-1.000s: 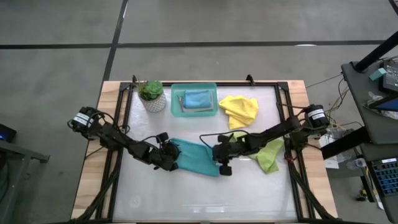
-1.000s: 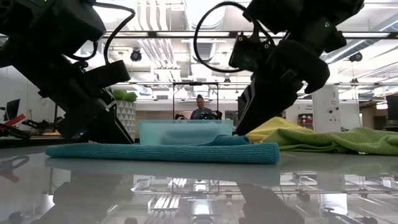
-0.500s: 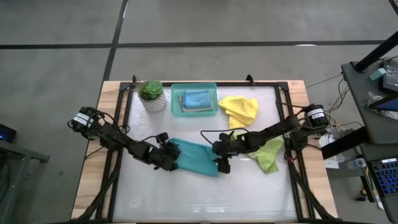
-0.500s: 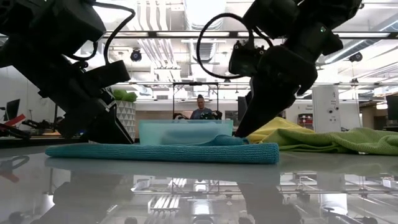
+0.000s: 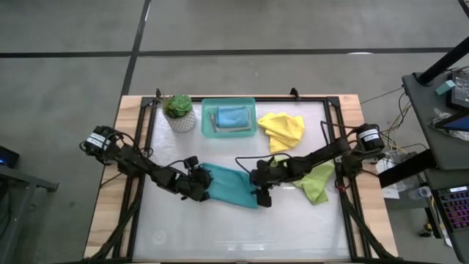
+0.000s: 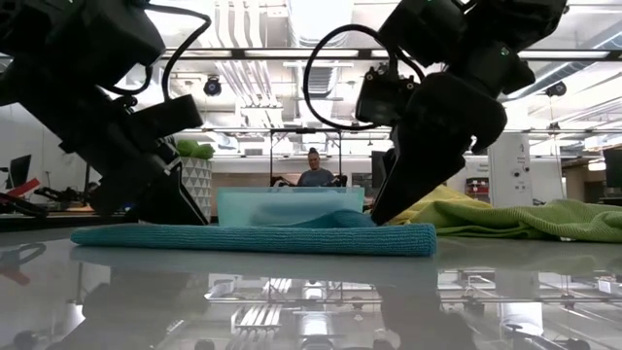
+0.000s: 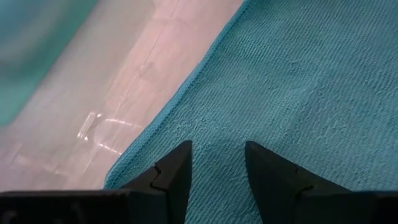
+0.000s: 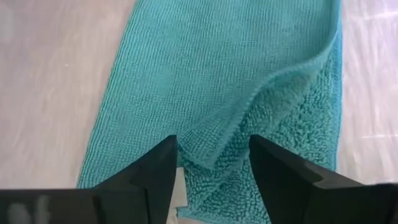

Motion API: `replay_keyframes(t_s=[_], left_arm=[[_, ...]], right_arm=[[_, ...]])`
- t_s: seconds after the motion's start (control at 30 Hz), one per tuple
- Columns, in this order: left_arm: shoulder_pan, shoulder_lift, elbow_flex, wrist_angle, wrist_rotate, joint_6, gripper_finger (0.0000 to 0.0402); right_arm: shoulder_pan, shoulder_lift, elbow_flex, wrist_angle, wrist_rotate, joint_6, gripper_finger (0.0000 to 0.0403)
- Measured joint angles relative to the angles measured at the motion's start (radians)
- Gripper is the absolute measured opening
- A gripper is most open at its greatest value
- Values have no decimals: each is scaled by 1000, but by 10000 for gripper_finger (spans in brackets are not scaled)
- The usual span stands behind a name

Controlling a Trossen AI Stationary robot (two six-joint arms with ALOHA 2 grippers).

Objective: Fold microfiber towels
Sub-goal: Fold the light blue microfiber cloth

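A teal-blue microfiber towel (image 5: 231, 187) lies flat on the table, in layers, between my two grippers. My left gripper (image 5: 199, 185) is open at the towel's left end. My right gripper (image 5: 258, 189) is open at the towel's right end. Its fingers stand on either side of a curled-up corner (image 8: 214, 152) of the upper layer, which rests on the layer below. A yellow towel (image 5: 282, 130) and a lime green towel (image 5: 319, 181) lie crumpled at the right. Another teal-blue towel (image 5: 232, 116) lies folded in the tray (image 5: 207, 128). My left gripper comes slanting down from the table's left. Its open fingertips (image 7: 179, 155) stand on the towel's top face (image 7: 214, 134), just in from its left edge. The towel lies flat on the table under them.
A small potted plant (image 5: 178, 111) stands at the back left beside the tray. A black frame (image 5: 146, 132) runs around the table top. The table's near half (image 5: 234, 231) is bare. A person (image 6: 313, 173) sits in the room beyond the table.
My right gripper has opened and let go of the teal-blue towel's corner, which now lies loosely curled on the layer below. The towel stays flat on the table.
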State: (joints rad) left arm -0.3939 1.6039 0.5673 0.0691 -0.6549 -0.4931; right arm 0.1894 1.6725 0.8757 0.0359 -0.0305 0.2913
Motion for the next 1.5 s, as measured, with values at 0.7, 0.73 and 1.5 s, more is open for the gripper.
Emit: replay_keyframes(t_s=[0.7,0.73,1.5], left_arm=[[1,0,-2,-2,0,0,134],[1,0,-2,-2,0,0,134],[1,0,-2,-5,0,1,134]], right_arm=[[2,4,32,-2,-4,-5,150],[2,7,32,-2,-4,-4,146],[-50,-29,104,-339,137,-136,9]])
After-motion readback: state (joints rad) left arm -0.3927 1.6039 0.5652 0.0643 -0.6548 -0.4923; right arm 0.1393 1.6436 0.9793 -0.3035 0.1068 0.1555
